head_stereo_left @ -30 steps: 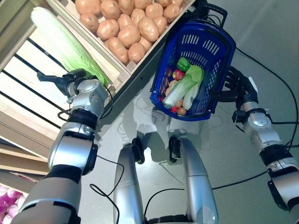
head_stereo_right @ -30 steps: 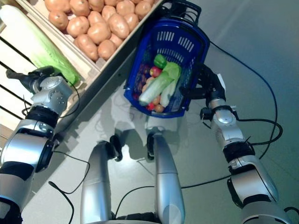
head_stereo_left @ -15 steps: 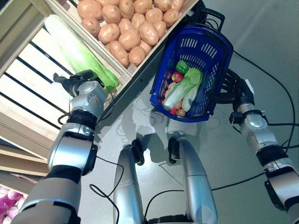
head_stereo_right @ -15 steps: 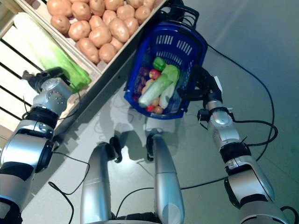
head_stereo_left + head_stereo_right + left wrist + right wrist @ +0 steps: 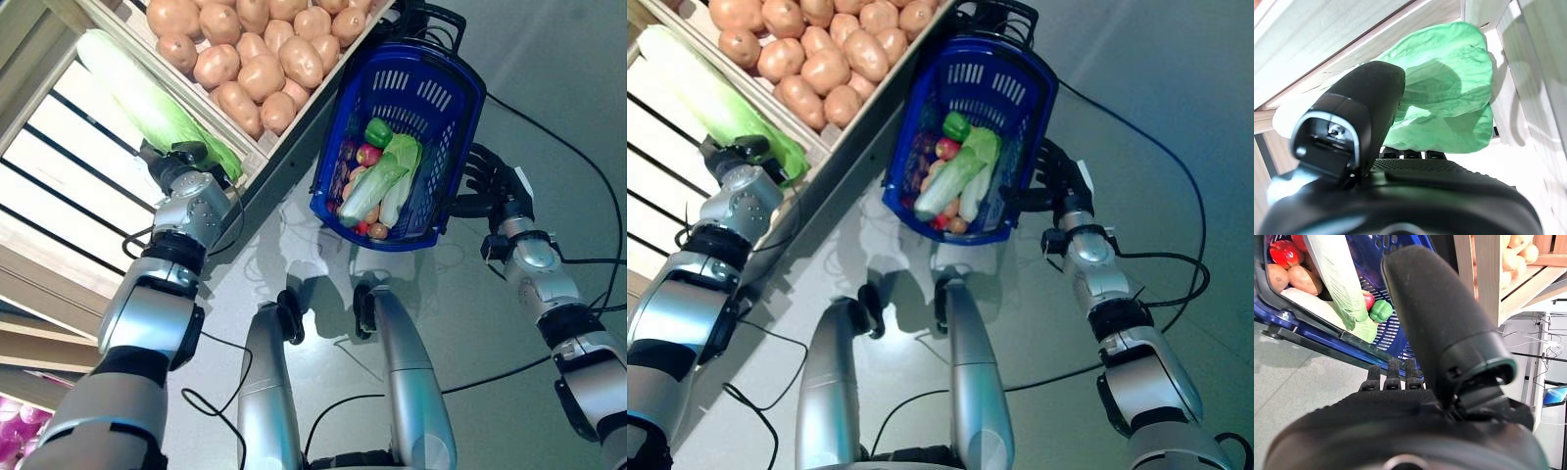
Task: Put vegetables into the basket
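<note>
1. Reaching into the wooden shelf [image 5: 59, 196], your left hand [image 5: 174, 166] sits at the leafy end of the napa cabbage [image 5: 147, 103]; you cannot tell whether its fingers grip it.
2. Your right hand [image 5: 495, 186] is open beside the blue basket [image 5: 460, 108], tilted beside the shelf.
3. Basket contents: two napa cabbages [image 5: 377, 184], a green pepper [image 5: 378, 131], a red apple [image 5: 369, 155], potatoes.
4. Crate [image 5: 304, 108] beside the cabbage: potatoes [image 5: 265, 69], heaped.
</note>
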